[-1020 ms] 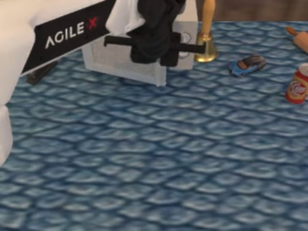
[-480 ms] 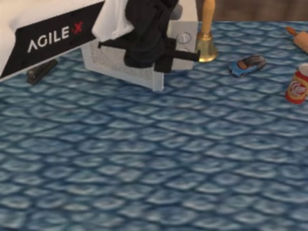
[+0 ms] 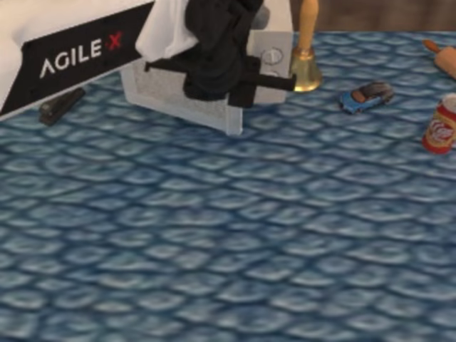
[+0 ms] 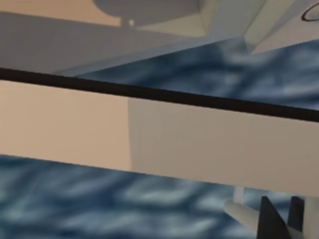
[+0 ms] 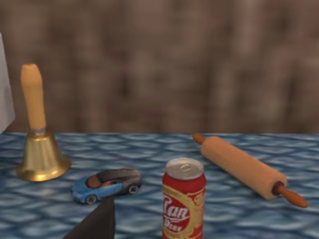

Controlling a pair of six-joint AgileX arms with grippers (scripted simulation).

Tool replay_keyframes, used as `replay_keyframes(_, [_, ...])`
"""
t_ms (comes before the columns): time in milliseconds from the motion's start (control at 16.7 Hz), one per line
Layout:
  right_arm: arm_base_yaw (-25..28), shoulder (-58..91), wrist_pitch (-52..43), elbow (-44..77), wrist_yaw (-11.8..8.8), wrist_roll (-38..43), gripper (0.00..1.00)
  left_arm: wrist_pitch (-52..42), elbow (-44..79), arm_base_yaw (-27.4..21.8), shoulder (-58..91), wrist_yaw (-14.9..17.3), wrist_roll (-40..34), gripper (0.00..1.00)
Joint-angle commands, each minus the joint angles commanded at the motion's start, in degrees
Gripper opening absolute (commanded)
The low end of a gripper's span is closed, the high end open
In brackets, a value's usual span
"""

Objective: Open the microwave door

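Microwave: the white microwave (image 3: 274,43) stands at the far edge of the table, left of centre in the top view, its knob panel (image 3: 271,64) facing the camera with two round knobs showing.

Microwave door: the microwave door (image 3: 182,100), white with a grey speckled mesh window, is swung partly out from the front, its free edge standing out toward the near side of the table just beside the knob panel. The left wrist view is filled by a pale panel with a dark edge across it, seen over the blue cloth.

Left arm: the AgileX arm reaches in from the top view's left, its left gripper (image 3: 239,89) hanging directly over the door's free edge. Whether its fingers are spread, narrow or clamped on the door cannot be told; the black wrist body hides them from above.

Right arm: out of the top view; only a dark tip of the right gripper (image 5: 97,224) shows in its own wrist view, and its state cannot be told.

Table: a blue scaled cloth (image 3: 228,242) covers it.

Bystanders: a brass bell (image 3: 305,68) with a wooden handle stands just right of the microwave; further right lie a blue toy car (image 3: 365,95), a red can (image 3: 439,125) and a wooden rolling pin (image 3: 442,55). A dark stapler (image 3: 60,105) lies left of the door.
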Motion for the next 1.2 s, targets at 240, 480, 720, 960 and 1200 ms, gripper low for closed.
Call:
replay_keyframes(240, [0.0, 0.0, 0.0, 0.0, 0.0, 0.0, 1.0, 0.0, 0.0, 0.0, 0.0, 0.0, 0.0, 0.0])
replay_keyframes(480, [0.0, 0.0, 0.0, 0.0, 0.0, 0.0, 1.0, 0.0, 0.0, 0.0, 0.0, 0.0, 0.0, 0.0])
replay_keyframes(720, [0.0, 0.0, 0.0, 0.0, 0.0, 0.0, 1.0, 0.0, 0.0, 0.0, 0.0, 0.0, 0.0, 0.0])
replay_keyframes(960, [0.0, 0.0, 0.0, 0.0, 0.0, 0.0, 1.0, 0.5, -1.0, -0.2, -0.5, 0.8, 0.6, 0.0])
replay_keyframes(1200, [0.0, 0.0, 0.0, 0.0, 0.0, 0.0, 1.0, 2.6, -5.8, 0.9, -3.9, 2.8, 5.0, 0.0])
